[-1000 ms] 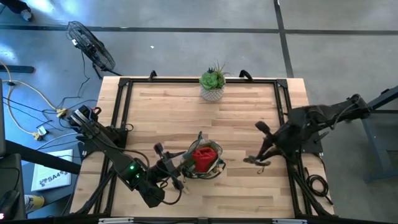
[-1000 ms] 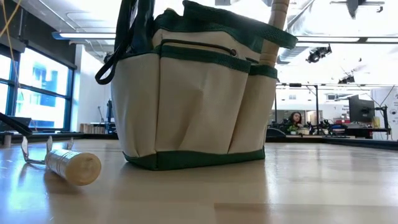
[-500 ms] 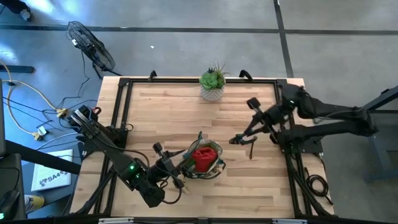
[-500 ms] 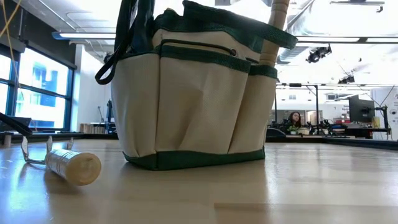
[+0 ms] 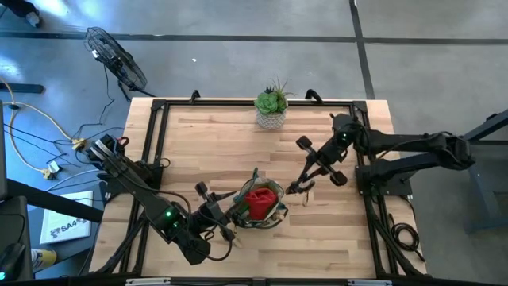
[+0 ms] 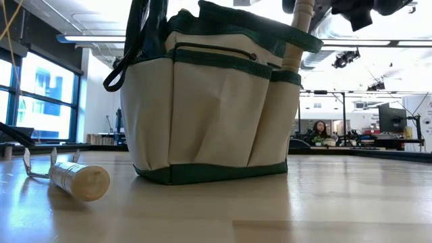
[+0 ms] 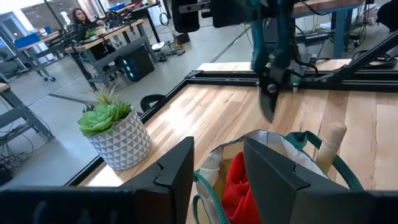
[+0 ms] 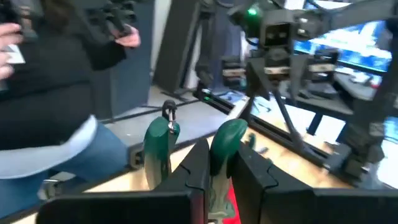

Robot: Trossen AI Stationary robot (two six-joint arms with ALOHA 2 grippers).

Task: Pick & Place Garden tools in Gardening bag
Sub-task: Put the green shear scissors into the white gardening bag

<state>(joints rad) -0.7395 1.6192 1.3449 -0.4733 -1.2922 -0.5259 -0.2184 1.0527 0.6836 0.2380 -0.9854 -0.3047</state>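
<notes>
Near the table's (image 5: 317, 238) front edge, the left pincer (image 5: 228, 213) sits just left of the gardening bag (image 5: 259, 204), its 2 fingers (image 7: 272, 180) spread apart with nothing between them. The bag holds a red item (image 5: 258, 201) and a wooden handle (image 7: 327, 141). Just right of the bag, above the table's middle, the right pincer (image 5: 297, 187) pinches the green-handled pruner (image 8: 221, 149). By the far edge stands a potted succulent (image 5: 271, 107).
</notes>
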